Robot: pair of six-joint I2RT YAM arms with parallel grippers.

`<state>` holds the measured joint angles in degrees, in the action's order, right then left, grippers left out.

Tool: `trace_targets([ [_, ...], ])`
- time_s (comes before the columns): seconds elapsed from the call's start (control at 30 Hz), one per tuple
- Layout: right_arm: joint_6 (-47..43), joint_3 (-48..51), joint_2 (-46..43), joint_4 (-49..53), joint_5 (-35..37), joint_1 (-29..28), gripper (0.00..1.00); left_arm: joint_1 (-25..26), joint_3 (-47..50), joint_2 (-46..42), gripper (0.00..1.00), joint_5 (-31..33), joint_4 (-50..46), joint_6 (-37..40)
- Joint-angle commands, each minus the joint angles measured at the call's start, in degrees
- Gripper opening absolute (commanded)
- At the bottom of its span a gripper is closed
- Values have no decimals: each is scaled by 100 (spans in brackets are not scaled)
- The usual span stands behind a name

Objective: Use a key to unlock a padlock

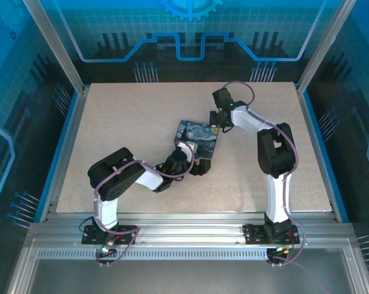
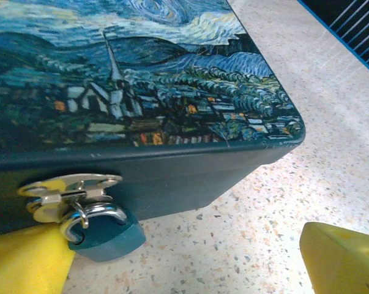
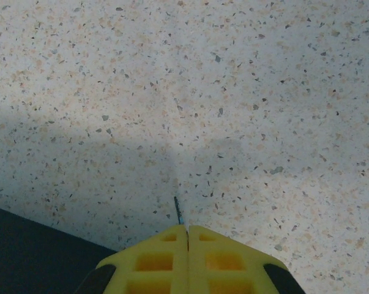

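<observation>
Top view, table: the speckled table (image 1: 123, 122) carries a blue painted tin (image 1: 195, 138) near the middle, set askew.
Top view, left arm: the left gripper (image 1: 193, 166) sits at 6 o'clock of the tin, close against its near side; its own dark body hides that side of the tin.
Top view, right arm: the right gripper (image 1: 219, 122) hangs by the tin's 1 o'clock corner, pointing down at the table.
Top view, surroundings: blue panels on a metal frame (image 1: 62, 55) wall the table in at 9, 12 and 3 o'clock.
Left wrist view, padlock: the padlock (image 2: 108, 236), with a dark teal body and a silver shackle, hangs from a bright metal hasp (image 2: 68, 187) on the tin's dark front wall, at 7 o'clock in the view.
Left wrist view, hand: released, with one yellow pad (image 2: 25, 263) at 7 o'clock touching the padlock and the other far off at 5 o'clock, bare table between them.
Right wrist view, hand: clenched, its two yellow fingers (image 3: 153, 260) pressed together at 6 o'clock.
Right wrist view, key: the key (image 3: 178, 211) is pinched between those fingers, with a thin blade sticking out toward 12 o'clock over the table.
Right wrist view, obstruction: a dark surface (image 3: 25, 257) fills the 7 o'clock corner; I cannot tell what it is.
</observation>
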<state>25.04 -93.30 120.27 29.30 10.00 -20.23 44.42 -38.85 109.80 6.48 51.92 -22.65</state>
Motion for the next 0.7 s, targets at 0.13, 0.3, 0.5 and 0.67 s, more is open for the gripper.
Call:
trace_targets([
  [0.13, 72, 101, 118, 86, -152, -59, 0, -380, 151, -71, 87, -1135, 673, -402],
  [0.3, 81, 101, 128, 59, -172, -56, 0, -499, 150, -49, 81, -1454, 665, -600],
  [0.5, 81, 65, 163, 50, -183, -60, 0, -569, 174, 41, 76, -1656, 809, -758],
  [0.67, 80, 52, 168, 41, -198, -67, 0, -604, 228, 63, 70, -1813, 957, -841],
])
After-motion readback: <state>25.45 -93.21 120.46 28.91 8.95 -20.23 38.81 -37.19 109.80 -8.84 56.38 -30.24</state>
